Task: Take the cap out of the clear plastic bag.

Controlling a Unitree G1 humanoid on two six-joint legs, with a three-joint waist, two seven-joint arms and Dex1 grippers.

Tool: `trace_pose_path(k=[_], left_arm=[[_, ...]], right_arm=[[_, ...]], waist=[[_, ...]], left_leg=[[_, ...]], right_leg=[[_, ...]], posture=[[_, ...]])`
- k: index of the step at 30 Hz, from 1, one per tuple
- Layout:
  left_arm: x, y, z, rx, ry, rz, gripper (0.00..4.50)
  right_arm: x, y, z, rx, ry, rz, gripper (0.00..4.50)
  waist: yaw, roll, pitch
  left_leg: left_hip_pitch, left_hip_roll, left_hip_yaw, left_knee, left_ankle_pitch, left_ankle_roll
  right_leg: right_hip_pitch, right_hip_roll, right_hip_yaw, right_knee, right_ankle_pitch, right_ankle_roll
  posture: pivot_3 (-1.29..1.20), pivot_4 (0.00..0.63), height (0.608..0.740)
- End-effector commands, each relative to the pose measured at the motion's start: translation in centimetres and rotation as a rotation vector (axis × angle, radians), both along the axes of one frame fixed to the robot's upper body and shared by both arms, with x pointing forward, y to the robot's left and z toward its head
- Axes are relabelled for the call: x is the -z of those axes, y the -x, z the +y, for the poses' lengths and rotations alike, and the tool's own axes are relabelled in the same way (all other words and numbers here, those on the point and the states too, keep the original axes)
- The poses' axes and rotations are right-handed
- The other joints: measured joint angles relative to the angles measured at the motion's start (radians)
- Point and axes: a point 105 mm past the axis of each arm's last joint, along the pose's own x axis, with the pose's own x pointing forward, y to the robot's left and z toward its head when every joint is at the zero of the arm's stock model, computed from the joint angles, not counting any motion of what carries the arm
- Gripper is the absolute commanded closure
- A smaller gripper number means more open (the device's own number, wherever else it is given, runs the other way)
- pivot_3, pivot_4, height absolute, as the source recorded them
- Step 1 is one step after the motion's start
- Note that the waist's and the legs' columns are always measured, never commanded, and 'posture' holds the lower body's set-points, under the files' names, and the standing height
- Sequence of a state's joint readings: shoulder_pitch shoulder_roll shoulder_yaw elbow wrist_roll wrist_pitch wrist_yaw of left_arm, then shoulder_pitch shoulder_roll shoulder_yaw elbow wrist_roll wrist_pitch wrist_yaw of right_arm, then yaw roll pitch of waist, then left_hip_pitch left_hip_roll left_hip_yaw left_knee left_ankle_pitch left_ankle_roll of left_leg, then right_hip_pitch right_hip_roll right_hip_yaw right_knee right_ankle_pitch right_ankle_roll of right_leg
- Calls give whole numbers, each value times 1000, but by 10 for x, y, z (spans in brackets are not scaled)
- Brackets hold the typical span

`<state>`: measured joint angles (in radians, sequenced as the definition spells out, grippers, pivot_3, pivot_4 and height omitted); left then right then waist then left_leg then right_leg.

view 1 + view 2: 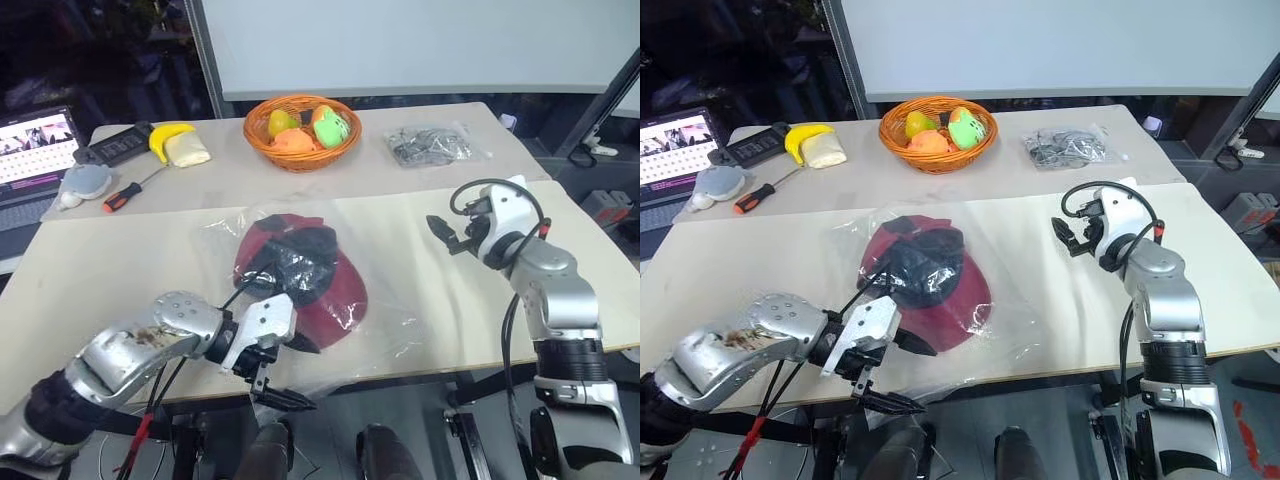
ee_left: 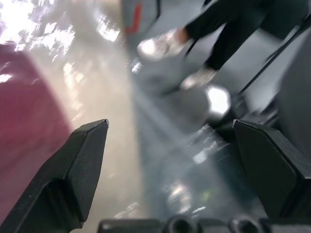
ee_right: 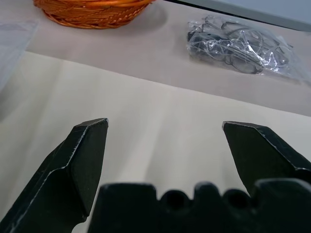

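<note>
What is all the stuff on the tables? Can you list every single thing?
cap: one, dark red with black lining, inside the clear bag, near table's front middle
clear plastic bag: one, see-through, flat on near table, around the cap
basket: one, orange wicker, far table middle, holding yellow, orange and green fruit-like pieces
small bag: one, clear with grey items, right of basket
banana: one, yellow, far table left
screwdriver: one, orange and black handle, far table left
laptop: one, screen lit, far left
left gripper: black fingers, open, at the bag's near edge
right gripper: black fingers, open, above the near table's right side
</note>
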<state>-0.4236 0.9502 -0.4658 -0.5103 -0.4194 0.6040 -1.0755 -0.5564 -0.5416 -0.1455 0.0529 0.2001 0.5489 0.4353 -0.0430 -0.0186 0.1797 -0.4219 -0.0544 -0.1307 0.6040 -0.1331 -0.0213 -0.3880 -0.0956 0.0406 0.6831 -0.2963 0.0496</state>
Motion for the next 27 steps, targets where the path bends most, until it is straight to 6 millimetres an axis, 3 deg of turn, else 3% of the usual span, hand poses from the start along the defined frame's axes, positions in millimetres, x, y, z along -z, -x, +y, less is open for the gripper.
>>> trace_pose_path(k=[1,5,11,18,24,27], left_arm=[[12,-23,10,-7,-122,-221,94],[24,-34,21,-26,-186,-284,94],[39,-55,54,-118,-268,-305,94],[36,-88,93,-184,-397,-426,94],[19,-111,91,-301,-350,-559,94],[15,-112,84,-336,-296,-574,94]], right_arm=[[-20,5,-5,13,1,-64,0],[-22,5,-2,10,0,-69,0],[-25,3,3,1,-5,-77,0],[-27,1,9,-15,-13,-83,0],[-25,0,9,-16,-18,-80,0],[-23,0,10,-17,-20,-76,0]], waist=[[0,0,0],[0,0,0],[0,0,0],[-3,2,-1],[-2,4,-2],[0,4,-2]], left_leg=[[0,0,0,0,0,0],[0,0,0,0,0,0],[2,1,0,-1,0,0],[17,7,0,-2,0,0],[23,16,6,-6,0,0],[21,16,6,-6,0,0]], right_leg=[[0,0,0,0,0,0],[0,0,0,-1,0,0],[1,1,0,-1,-2,4],[14,5,0,-1,-2,4],[18,7,0,-2,-3,2],[17,7,0,-3,-2,3]], posture=[[0,150,740],[0,150,740],[0,150,740],[0,150,740],[0,150,740],[0,150,740]])
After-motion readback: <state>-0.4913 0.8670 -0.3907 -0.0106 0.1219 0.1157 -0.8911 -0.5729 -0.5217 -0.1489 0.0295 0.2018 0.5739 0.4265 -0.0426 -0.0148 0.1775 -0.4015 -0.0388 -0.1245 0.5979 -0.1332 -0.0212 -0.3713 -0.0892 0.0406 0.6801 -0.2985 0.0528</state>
